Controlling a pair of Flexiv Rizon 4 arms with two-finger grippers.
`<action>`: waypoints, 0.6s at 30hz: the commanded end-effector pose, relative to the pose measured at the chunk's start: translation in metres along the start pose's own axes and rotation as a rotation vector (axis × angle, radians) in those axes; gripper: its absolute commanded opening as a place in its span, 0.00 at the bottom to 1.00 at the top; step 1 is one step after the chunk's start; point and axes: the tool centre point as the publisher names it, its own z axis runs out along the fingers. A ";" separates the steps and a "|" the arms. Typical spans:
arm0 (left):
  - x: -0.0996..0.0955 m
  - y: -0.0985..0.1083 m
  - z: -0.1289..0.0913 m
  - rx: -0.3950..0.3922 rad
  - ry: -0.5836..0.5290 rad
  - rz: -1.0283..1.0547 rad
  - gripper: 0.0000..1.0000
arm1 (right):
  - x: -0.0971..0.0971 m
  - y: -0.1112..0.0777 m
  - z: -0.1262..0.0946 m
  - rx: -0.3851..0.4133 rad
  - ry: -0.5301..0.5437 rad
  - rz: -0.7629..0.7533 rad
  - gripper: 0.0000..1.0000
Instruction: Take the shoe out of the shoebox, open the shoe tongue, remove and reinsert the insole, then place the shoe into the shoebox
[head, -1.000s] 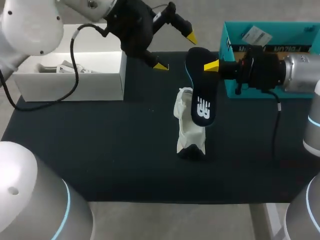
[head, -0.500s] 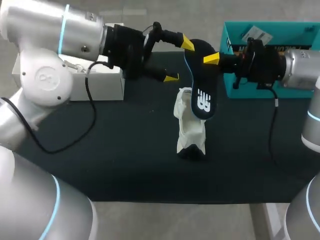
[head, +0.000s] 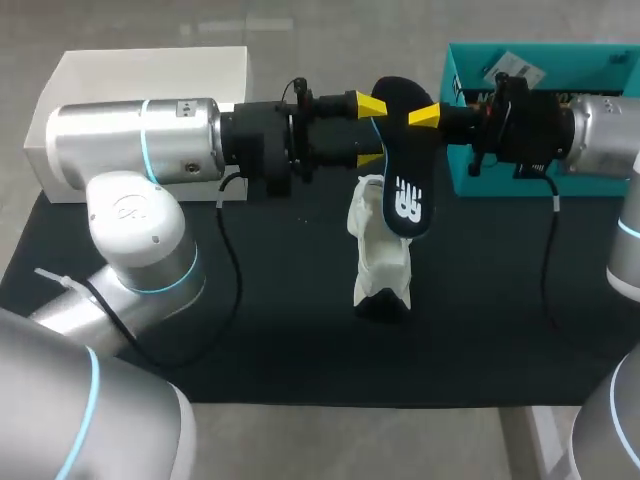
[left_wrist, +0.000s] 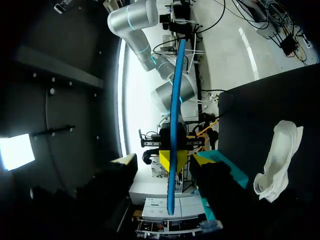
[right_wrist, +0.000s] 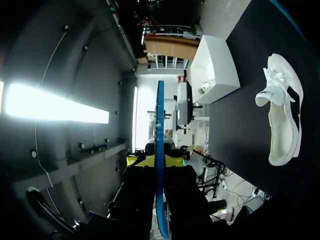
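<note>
Swinging in from the far-left corner, my left gripper (head: 369, 131) now straddles the insole (head: 403, 195), fingers wide apart. My right gripper (head: 421, 118) pinches it above the shoe (head: 378, 258), mid-tabletop (head: 250, 300).

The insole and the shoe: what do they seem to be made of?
The insole looks like thin foam with a dark matte fabric top; seen edge-on, it is a blue strip. The shoe seems to be soft white knit or mesh, since its collar sags.

Head view evenly lit from overhead, shoe (head: 378, 262) bright against the dark table (head: 200, 330), soft shadow under its toe. Wrist views dim, ceiling lights opposite the shoe glare white.
</note>
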 end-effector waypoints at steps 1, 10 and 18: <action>0.006 0.002 0.001 0.041 0.008 0.019 0.57 | 0.002 -0.002 0.002 0.012 -0.036 0.001 0.00; 0.008 0.004 0.009 0.032 0.031 0.051 0.47 | -0.004 -0.005 0.005 0.029 -0.062 0.007 0.00; 0.011 0.001 0.015 0.034 0.022 0.055 0.36 | -0.006 -0.006 0.007 0.036 -0.055 0.015 0.00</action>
